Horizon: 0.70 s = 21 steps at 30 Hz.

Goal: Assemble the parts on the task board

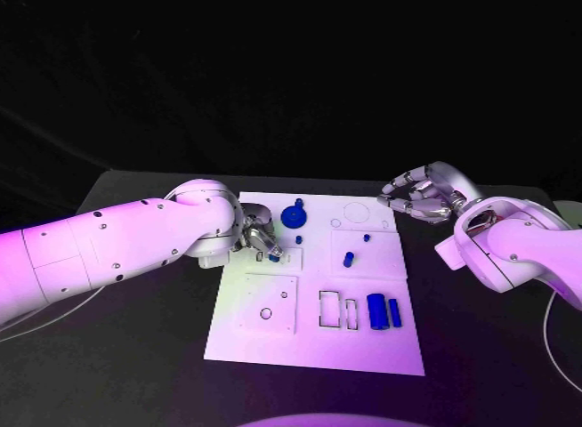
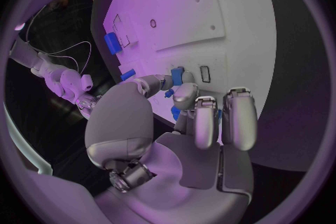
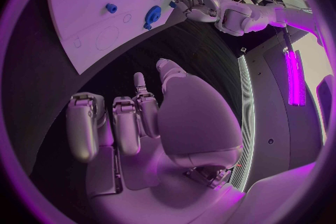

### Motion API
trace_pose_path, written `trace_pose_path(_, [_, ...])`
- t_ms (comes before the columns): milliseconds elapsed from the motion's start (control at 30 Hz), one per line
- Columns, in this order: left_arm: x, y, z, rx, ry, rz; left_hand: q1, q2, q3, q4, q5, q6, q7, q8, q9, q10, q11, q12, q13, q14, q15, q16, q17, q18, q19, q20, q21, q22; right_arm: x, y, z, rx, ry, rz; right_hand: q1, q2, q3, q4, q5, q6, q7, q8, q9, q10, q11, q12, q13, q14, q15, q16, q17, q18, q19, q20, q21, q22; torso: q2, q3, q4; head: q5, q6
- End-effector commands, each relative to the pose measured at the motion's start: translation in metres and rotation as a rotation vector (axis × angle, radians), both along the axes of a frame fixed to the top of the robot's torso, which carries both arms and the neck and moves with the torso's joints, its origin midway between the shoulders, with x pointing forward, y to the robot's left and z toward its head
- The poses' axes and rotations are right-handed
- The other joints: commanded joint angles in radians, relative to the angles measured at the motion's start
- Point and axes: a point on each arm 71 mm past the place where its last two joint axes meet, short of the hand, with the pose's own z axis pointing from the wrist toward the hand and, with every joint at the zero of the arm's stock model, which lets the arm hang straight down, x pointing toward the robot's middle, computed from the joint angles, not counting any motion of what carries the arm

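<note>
The board (image 1: 319, 294) lies in the middle of the black worktop (image 1: 137, 374), and I count seven blue parts on or at it.

A round disc (image 1: 293, 215) sits near the board's far edge. Just nearer than the disc is a tiny peg (image 1: 299, 239). To the right of the peg, about mid-board, stand a short pin (image 1: 348, 259) and a second tiny peg. Toward the near right of the board lie two cylinders side by side, a thick one (image 1: 377, 311) and a thin one (image 1: 394, 311), almost touching. Left of them are two rectangular outlines cut or drawn in the board, and further left a square plate area with a small ring mark.

The seventh part is a small blue piece (image 2: 177, 75) at the left hand (image 1: 258, 237), over the board's left edge, left of the peg. The fingers (image 2: 183, 94) are curled in around it and it looks pinched between thumb and a finger, seen best from the left wrist.

The right hand (image 1: 424, 197) hovers off the board's far right corner, over the worktop. Its fingers (image 3: 126, 123) are bent but apart, with nothing in them.
</note>
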Motion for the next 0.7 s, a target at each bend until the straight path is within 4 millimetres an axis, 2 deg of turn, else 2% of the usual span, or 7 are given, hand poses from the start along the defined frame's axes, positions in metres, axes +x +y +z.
trace_pose_path(33, [-0.0043,-0.0041,-0.006,0.01,0.047,-0.027,0.038,0.036,0.067,-0.076,0.001,0.058,-0.05,0.005,0.001,0.002,0.0,-0.007,-0.004,0.104,-0.004,0.006,0.263,-0.014,0.011,-0.005,0.006,-0.001,-0.0006,0.0009,0.0004,-0.002,-0.008,0.008,-0.012,0.0,0.007,-0.001,0.006,0.007,-0.002,0.004,0.001,0.003,-0.005,0.002,0.144,0.096,-0.009,-0.007,0.22,0.02,0.034,-0.008,-0.007,0.173,0.0,0.0001,0.0004,0.0,0.0])
trace_pose_path(267, [-0.0044,-0.0052,-0.0078,0.033,0.074,-0.044,0.018,0.055,0.028,-0.06,-0.023,0.053,-0.045,-0.006,0.002,-0.01,0.005,-0.031,-0.032,0.104,0.0,0.006,0.263,-0.014,0.01,-0.004,0.004,-0.001,-0.0005,0.0008,0.0004,-0.002,-0.008,0.007,-0.012,0.0,0.007,-0.001,0.006,0.007,-0.002,0.004,0.001,0.003,-0.005,0.002,0.144,0.096,-0.009,-0.007,0.22,0.02,0.034,-0.008,-0.007,0.173,0.0,-0.0003,0.0004,-0.001,-0.001])
trace_pose_path(433, [-0.0039,-0.0059,-0.0083,0.039,0.082,-0.048,-0.011,0.049,-0.04,-0.033,-0.026,0.056,-0.047,-0.015,0.003,-0.011,0.005,-0.034,-0.033,0.104,0.001,0.006,0.263,-0.014,0.01,-0.003,0.004,0.0,-0.0005,0.0008,0.0005,-0.002,-0.008,0.007,-0.013,-0.001,0.008,-0.001,0.007,0.007,-0.002,0.004,0.001,0.002,-0.005,0.001,0.144,0.096,-0.009,-0.007,0.219,0.021,0.033,-0.008,-0.009,0.172,-0.001,0.0002,0.0001,0.001,0.0])
trace_pose_path(533, [-0.0035,-0.0061,-0.0084,0.041,0.083,-0.048,-0.033,0.046,-0.085,-0.005,-0.027,0.063,-0.048,-0.02,0.003,-0.011,0.004,-0.034,-0.032,0.104,0.0,0.006,0.263,-0.014,0.01,-0.003,0.004,0.002,-0.0006,0.0008,0.0005,-0.002,-0.009,0.007,-0.014,-0.001,0.008,-0.001,0.007,0.006,-0.002,0.004,0.001,0.002,-0.005,0.0,0.143,0.096,-0.009,-0.007,0.219,0.021,0.033,-0.008,-0.009,0.171,-0.001,0.0011,0.0001,0.001,0.002])
trace_pose_path(667, [-0.0028,-0.0062,-0.0084,0.043,0.081,-0.047,-0.04,0.046,-0.119,0.013,-0.028,0.068,-0.05,-0.024,0.003,-0.011,0.003,-0.034,-0.031,0.104,-0.001,0.006,0.263,-0.014,0.01,-0.004,0.004,0.003,-0.0007,0.0008,0.0006,-0.002,-0.009,0.008,-0.014,-0.001,0.008,-0.001,0.007,0.006,-0.002,0.004,0.001,0.002,-0.005,0.0,0.143,0.096,-0.009,-0.007,0.219,0.021,0.033,-0.008,-0.009,0.171,-0.001,0.0018,-0.0004,0.001,0.002])
trace_pose_path(700, [-0.0026,-0.0063,-0.0084,0.043,0.08,-0.047,-0.042,0.047,-0.126,0.018,-0.028,0.069,-0.05,-0.025,0.003,-0.01,0.002,-0.033,-0.03,0.104,-0.001,0.006,0.263,-0.015,0.011,-0.004,0.005,0.005,-0.0007,0.0008,0.0006,-0.002,-0.01,0.008,-0.015,-0.002,0.008,-0.001,0.007,0.006,-0.002,0.004,0.001,0.001,-0.005,0.0,0.143,0.095,-0.009,-0.007,0.218,0.021,0.033,-0.008,-0.009,0.171,-0.001,0.0009,-0.0005,0.001,0.002])
